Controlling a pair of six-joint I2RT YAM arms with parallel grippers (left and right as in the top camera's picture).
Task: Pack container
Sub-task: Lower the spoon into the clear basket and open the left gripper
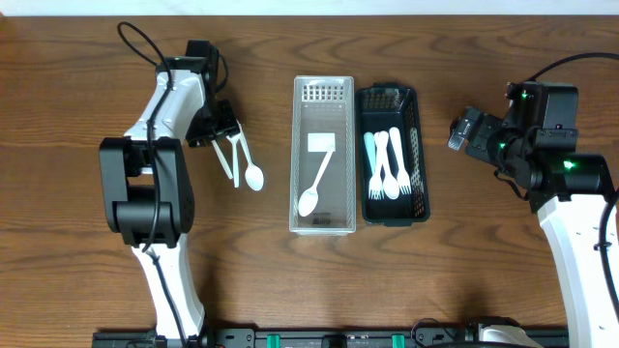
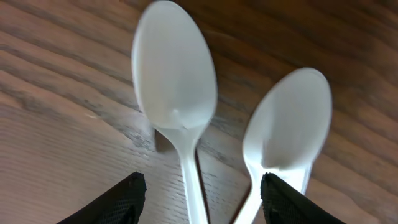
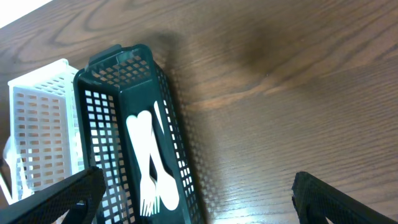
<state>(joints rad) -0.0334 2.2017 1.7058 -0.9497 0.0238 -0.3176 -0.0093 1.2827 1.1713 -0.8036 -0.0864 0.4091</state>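
Note:
Three white plastic spoons [image 1: 242,162] lie on the table left of the clear white container [image 1: 323,224], which holds one white spoon [image 1: 315,186]. The black basket [image 1: 426,155] beside it holds several white forks [image 1: 389,164]. My left gripper [image 1: 219,132] is open, low over the three loose spoons; in the left wrist view two spoon bowls [image 2: 176,68] [image 2: 290,121] lie ahead and their handles run between my fingertips [image 2: 202,196]. My right gripper [image 1: 462,130] is open and empty, right of the basket [image 3: 134,74], with forks [image 3: 149,162] seen below it.
The white container's end [image 3: 37,118] shows at the left of the right wrist view. Bare wooden table lies around both containers.

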